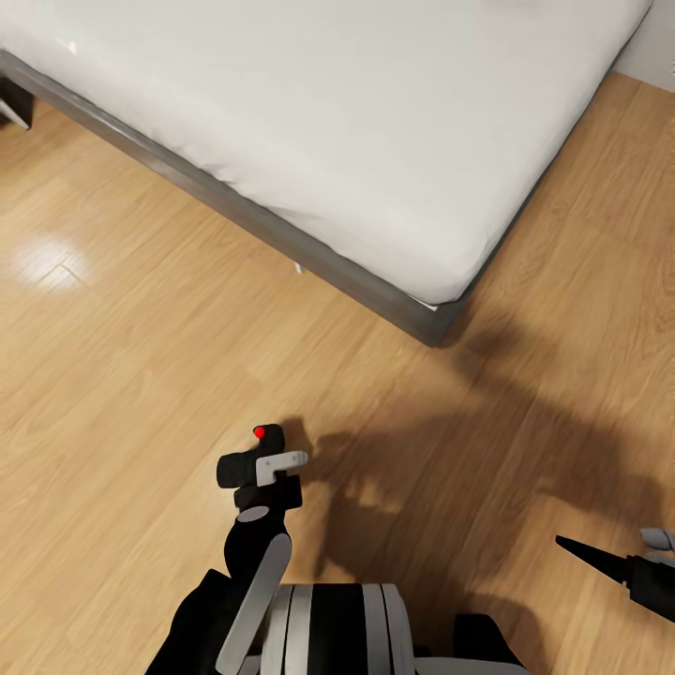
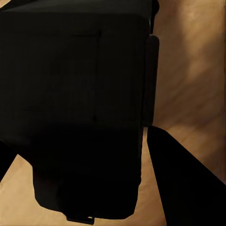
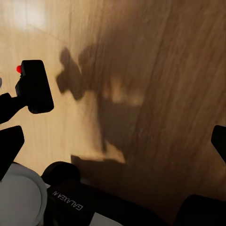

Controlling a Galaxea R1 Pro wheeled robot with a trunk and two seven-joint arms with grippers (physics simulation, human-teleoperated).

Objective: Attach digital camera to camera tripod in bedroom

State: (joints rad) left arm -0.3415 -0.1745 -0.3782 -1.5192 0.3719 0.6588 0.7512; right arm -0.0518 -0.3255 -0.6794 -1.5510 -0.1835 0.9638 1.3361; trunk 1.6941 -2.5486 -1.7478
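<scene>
The digital camera (image 1: 239, 466), small and black with a red button at one top corner, is held above the wood floor by my left gripper (image 1: 267, 473), which is shut on it. In the left wrist view the camera's dark body (image 2: 75, 94) sits between the fingers (image 2: 188, 183). The right wrist view shows the camera (image 3: 35, 87) from the side. My right gripper (image 1: 609, 546) hangs open and empty at the lower right, its fingertips (image 3: 10, 146) spread wide over the floor. The camera tripod is out of view.
A grey-framed bed (image 1: 281, 234) with a white mattress (image 1: 356, 122) fills the upper part of the head view, its corner (image 1: 436, 328) ahead and to the right. Light wood floor (image 1: 122, 356) stretches between bed and robot. My base (image 3: 70, 202) is just below.
</scene>
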